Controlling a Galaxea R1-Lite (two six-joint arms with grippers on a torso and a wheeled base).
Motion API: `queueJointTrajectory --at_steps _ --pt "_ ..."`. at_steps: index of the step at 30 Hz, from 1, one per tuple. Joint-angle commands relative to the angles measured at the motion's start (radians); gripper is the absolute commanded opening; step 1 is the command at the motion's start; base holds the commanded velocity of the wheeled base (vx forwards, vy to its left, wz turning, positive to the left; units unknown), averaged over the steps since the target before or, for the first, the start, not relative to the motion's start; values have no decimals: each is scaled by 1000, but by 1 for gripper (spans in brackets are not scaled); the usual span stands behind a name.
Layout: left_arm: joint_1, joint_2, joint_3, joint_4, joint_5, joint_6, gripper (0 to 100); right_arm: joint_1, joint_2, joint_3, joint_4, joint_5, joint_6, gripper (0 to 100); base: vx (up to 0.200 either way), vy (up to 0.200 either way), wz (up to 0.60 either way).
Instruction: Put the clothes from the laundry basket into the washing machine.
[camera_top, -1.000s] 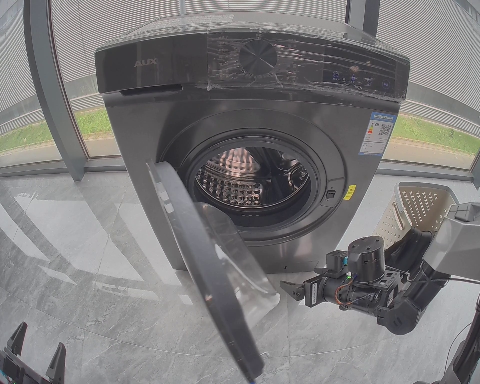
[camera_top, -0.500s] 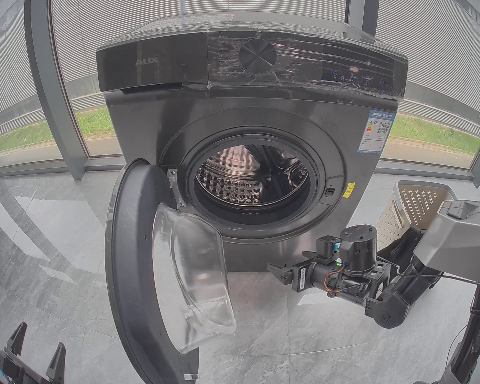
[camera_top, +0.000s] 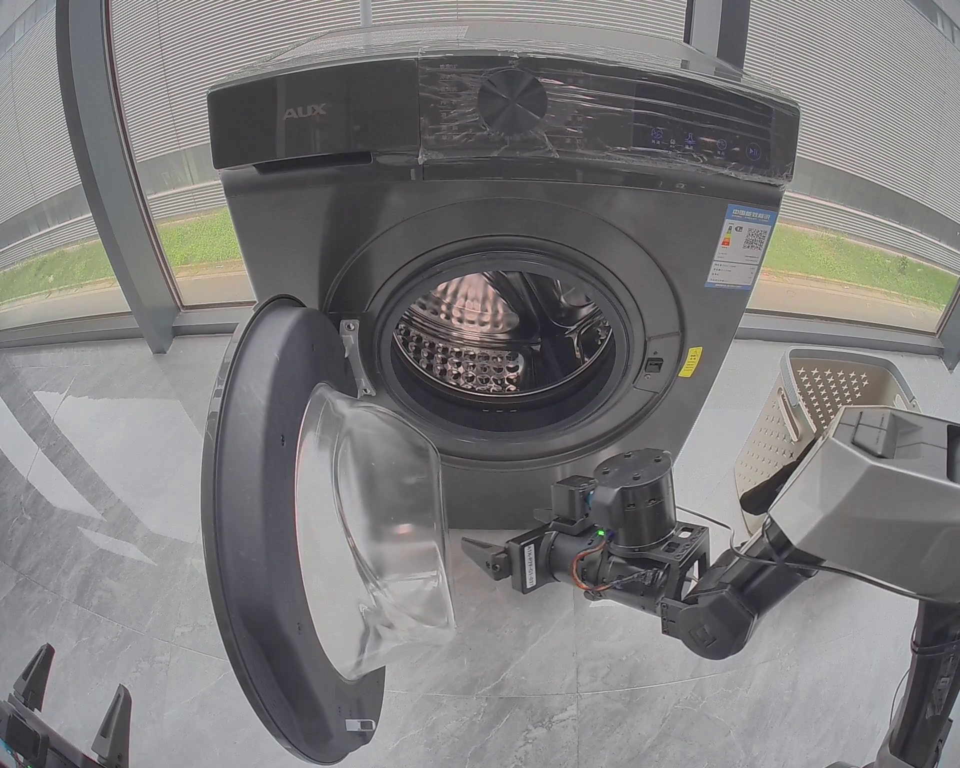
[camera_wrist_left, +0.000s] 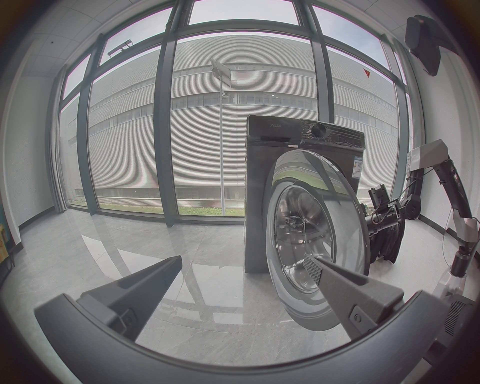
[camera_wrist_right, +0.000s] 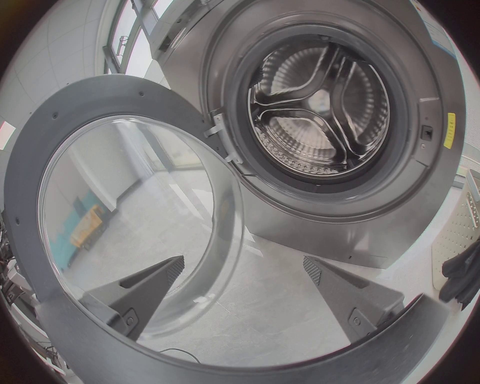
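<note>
the right gripper (camera_top: 482, 556) hangs spread and empty, low before the washer (camera_top: 480, 210), between the door (camera_top: 255, 520) and the basket (camera_top: 850, 385). the left gripper (camera_top: 75, 685) sits low at the robot's left, fingers apart, holding nothing. the door stands wide open and the drum (camera_top: 500, 345) looks empty. dark clothes (camera_wrist_right: 457, 277) lie in the basket, right of the washer. opening seems done; picking and loading every garment is left.

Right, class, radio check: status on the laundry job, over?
Left gripper open, empty. Right gripper open, empty, near the open door. Drum empty; dark clothes at basket. Nothing blocking.
</note>
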Motion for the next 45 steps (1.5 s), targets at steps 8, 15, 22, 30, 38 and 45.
queueJointTrajectory --at_steps 8,15,22,30,38,45 --pt "0 -18 18 0 0 0 100 76 101 -102 -16 -1 11 100 0 0 0" --pt "2 -18 18 0 0 0 100 96 136 -176 -16 -2 27 100 0 0 0" --pt "2 -18 18 0 0 0 100 93 195 -297 1 -1 32 100 0 0 0" --pt "2 -18 18 0 1 0 100 107 265 -427 38 -11 40 100 0 0 0" --pt "2 -18 18 0 0 0 100 93 251 -400 28 -33 73 100 0 0 0" --pt "2 -18 18 0 1 0 100 15 -8 -159 30 -79 17 100 0 0 0"
